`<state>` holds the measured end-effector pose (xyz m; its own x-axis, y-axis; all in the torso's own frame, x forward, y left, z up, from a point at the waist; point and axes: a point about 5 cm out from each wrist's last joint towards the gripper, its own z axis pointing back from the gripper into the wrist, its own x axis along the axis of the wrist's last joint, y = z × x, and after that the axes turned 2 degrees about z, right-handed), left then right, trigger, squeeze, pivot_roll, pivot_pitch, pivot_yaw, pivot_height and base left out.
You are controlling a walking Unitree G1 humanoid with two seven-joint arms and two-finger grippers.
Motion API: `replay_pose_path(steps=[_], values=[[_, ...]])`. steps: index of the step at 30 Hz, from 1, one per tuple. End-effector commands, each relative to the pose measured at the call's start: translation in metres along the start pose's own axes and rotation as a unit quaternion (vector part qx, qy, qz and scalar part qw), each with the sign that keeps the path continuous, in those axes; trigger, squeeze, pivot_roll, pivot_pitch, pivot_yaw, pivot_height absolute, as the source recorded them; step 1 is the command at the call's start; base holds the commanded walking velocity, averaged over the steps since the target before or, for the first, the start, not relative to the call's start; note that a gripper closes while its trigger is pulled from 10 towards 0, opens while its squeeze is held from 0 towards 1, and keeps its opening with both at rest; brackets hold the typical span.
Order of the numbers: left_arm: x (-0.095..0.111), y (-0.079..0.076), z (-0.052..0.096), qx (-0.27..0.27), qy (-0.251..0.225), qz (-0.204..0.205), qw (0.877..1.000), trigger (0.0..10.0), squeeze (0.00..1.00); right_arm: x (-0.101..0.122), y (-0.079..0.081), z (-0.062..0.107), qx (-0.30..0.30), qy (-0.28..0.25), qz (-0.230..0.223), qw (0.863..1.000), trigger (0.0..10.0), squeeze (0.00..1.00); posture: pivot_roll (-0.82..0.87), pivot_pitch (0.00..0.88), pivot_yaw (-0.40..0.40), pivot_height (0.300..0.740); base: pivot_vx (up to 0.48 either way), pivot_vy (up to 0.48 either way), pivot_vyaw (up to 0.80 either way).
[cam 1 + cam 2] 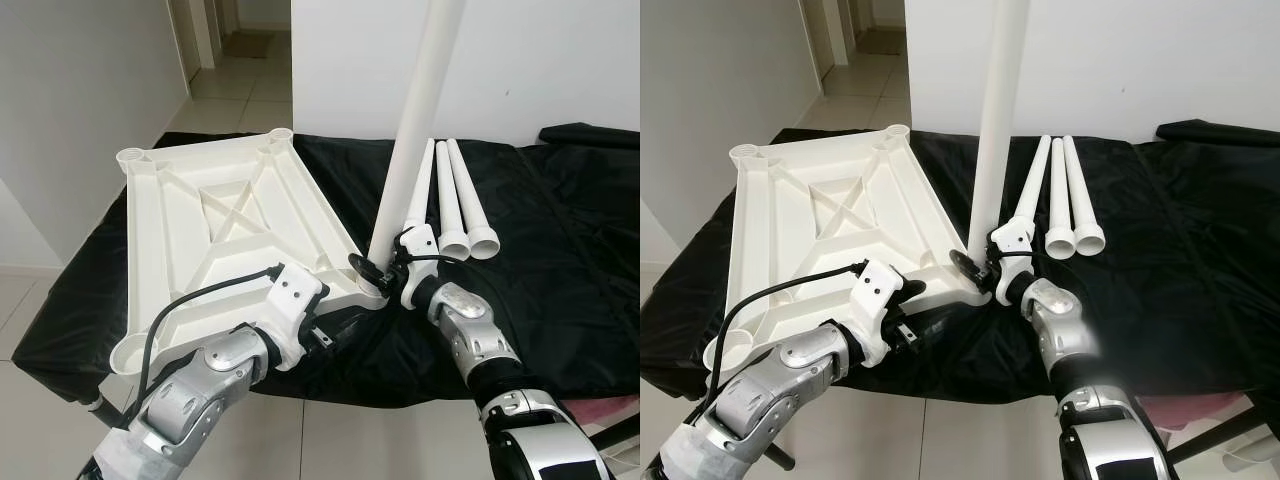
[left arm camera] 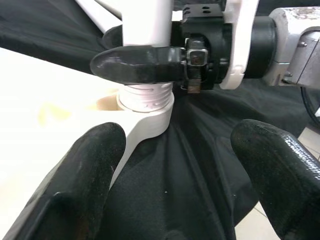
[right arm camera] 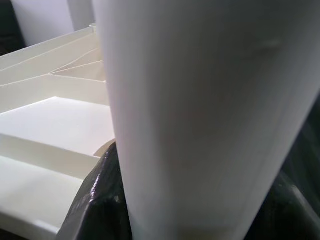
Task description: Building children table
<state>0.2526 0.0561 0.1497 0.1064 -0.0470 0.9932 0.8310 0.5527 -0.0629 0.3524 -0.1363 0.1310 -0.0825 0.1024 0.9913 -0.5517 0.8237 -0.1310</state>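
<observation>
A white table leg (image 1: 420, 110) stands nearly upright with its threaded foot in the near corner socket (image 2: 145, 112) of the upturned white tabletop (image 1: 225, 215), which rests underside-up on a counter (image 1: 560, 250) draped in black cloth. The right gripper (image 1: 372, 270) clamps the leg just above the socket, one black finger (image 2: 135, 65) wrapped across the shaft where the screw threads begin. The leg's long axis runs up and leans slightly away from the robot toward the wall, its top passing out of the head views. In the left wrist view several threads are exposed above the socket's rim, so the leg looks only partly seated; turning it about that upright axis is likely the step in hand. The left gripper (image 1: 320, 335) hangs at the tabletop's near edge, just beside the same corner and below the right one, its two fingers (image 2: 85, 180) spread apart and holding nothing, aimed at the socket from the robot's side. It is placed as if to steady the tabletop against the twist. Three more legs (image 1: 455, 200) lie side by side on the cloth beyond the right arm, open ends toward the robot, well apart from the remaining corner sockets
</observation>
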Motion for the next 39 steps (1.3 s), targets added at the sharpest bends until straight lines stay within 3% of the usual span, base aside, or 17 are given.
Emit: replay_pose_path(steps=[1, 3, 5, 11, 18, 21, 29, 30, 39], values=[[-0.001, -0.006, 0.002, -0.061, 0.003, -0.005, 0.998, 10.0, 0.00, -0.010, 0.005, 0.002, -0.018, 0.020, -0.017, 1.000, 10.0, 0.00, -0.01, 0.003, 0.031, 0.740, 0.000, 0.000, 0.00], [-0.001, -0.006, 0.002, -0.061, 0.003, -0.005, 0.998, 10.0, 0.00, -0.007, 0.011, -0.001, -0.034, 0.012, -0.030, 0.999, 10.0, 0.00, -0.01, 0.003, 0.031, 0.740, 0.000, 0.000, 0.00], [-0.001, -0.005, 0.003, -0.060, 0.004, -0.004, 0.998, 10.0, 0.00, -0.006, 0.017, -0.003, -0.090, 0.015, -0.048, 0.995, 10.0, 0.00, 0.00, 0.002, 0.026, 0.740, 0.000, 0.000, 0.00], [-0.001, -0.004, 0.003, -0.057, 0.004, -0.003, 0.998, 10.0, 0.00, -0.009, 0.025, -0.002, -0.138, 0.034, -0.052, 0.988, 10.0, 0.00, 0.00, 0.000, 0.022, 0.740, 0.000, 0.000, 0.00], [-0.001, -0.004, 0.004, -0.055, 0.004, -0.003, 0.998, 10.0, 0.00, -0.007, 0.042, 0.004, -0.219, 0.037, -0.063, 0.973, 10.0, 0.00, 0.01, 0.000, 0.016, 0.740, 0.000, 0.000, 0.00], [-0.002, -0.004, 0.003, -0.053, 0.002, -0.003, 0.999, 10.0, 0.00, -0.003, 0.056, 0.006, -0.269, 0.033, -0.094, 0.958, 10.0, 0.00, 0.01, 0.000, 0.011, 0.740, 0.000, 0.000, 0.00], [-0.001, -0.003, 0.002, -0.053, 0.001, -0.003, 0.999, 10.0, 0.00, 0.005, 0.063, 0.005, -0.267, 0.021, -0.109, 0.957, 10.0, 0.00, 0.00, 0.000, 0.012, 0.740, 0.000, 0.000, 0.00], [-0.001, -0.003, 0.002, -0.053, 0.001, -0.004, 0.999, 10.0, 0.00, 0.005, 0.062, 0.006, -0.268, 0.020, -0.109, 0.957, 10.0, 1.00, 0.00, 0.000, 0.011, 0.740, 0.000, 0.000, 0.00], [-0.002, -0.003, 0.003, -0.051, 0.002, -0.005, 0.999, 10.0, 0.00, 0.013, 0.045, 0.016, -0.265, -0.004, -0.090, 0.960, 10.0, 1.00, 0.01, 0.000, 0.006, 0.740, 0.000, 0.000, 0.00]])
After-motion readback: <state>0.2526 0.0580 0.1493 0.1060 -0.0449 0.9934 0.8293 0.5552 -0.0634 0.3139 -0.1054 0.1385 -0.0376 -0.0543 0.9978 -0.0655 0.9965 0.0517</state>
